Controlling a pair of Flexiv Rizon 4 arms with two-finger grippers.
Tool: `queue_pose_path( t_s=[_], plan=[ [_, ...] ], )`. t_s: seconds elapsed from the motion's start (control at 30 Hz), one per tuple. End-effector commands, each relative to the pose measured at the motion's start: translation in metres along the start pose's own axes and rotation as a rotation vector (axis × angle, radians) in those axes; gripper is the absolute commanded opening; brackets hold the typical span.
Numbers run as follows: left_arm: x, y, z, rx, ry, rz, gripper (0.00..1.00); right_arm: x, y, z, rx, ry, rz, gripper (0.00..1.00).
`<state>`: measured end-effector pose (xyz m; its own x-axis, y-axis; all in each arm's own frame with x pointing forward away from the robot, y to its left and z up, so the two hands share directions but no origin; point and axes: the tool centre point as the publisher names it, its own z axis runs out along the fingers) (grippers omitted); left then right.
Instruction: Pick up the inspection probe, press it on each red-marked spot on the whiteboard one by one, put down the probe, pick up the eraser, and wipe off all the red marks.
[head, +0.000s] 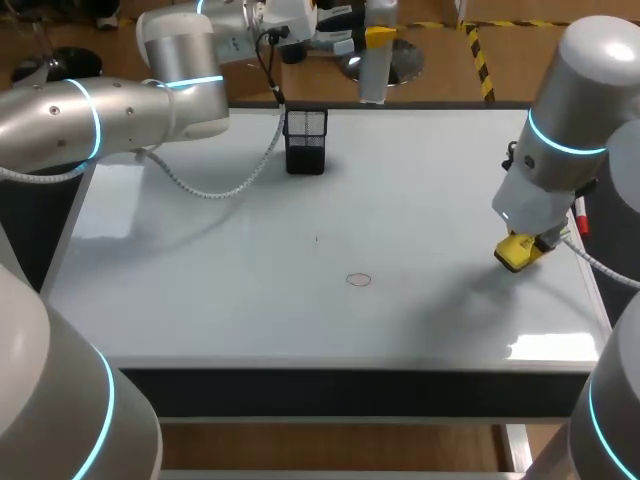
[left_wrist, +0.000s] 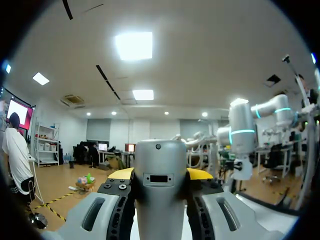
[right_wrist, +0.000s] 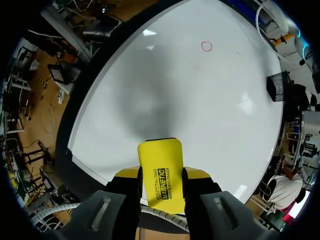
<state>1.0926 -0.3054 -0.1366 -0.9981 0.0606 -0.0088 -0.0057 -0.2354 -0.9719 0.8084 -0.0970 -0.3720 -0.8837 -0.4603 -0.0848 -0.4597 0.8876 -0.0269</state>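
1. Right wrist view showed the right end effector (right_wrist: 161, 173) clamped on the eraser (right_wrist: 160, 156), low over the whiteboard (right_wrist: 200, 100).
2. One red mark (head: 358, 280) was left to wipe.
3. Left end effector (left_wrist: 160, 174) gripped the inspection probe (left_wrist: 160, 157), not yet put down.

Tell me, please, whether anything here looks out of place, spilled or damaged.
Nothing looks spilled or damaged. One oddity: the inspection probe is held aloft in the left gripper, not put down, while the right gripper holds the eraser. One red ring is unwiped.
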Motion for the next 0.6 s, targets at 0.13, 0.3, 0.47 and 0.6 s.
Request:
queue_pose_path(
  t_s=[0.13, 0.3, 0.47, 0.6],
  plan=[
    [0.022, -0.003, 0.001, -0.046, 0.055, 0.008, 0.0, 0.0, 0.0, 0.0, 0.003, 0.0, -0.002, 0.0],
    [0.056, -0.009, 0.0, -0.036, 0.065, 0.037, 0.0, 0.0, 0.0, 0.0, 0.003, 0.0, -0.002, 0.0],
    [0.096, -0.012, 0.001, -0.025, 0.068, 0.065, 0.0, 0.0, 0.0, 0.0, 0.003, 0.0, -0.002, 0.0],
    [0.13, -0.01, 0.002, -0.01, 0.073, 0.078, 0.0, 0.0, 0.0, 0.0, 0.003, 0.0, -0.002, 0.0]
  ],
)
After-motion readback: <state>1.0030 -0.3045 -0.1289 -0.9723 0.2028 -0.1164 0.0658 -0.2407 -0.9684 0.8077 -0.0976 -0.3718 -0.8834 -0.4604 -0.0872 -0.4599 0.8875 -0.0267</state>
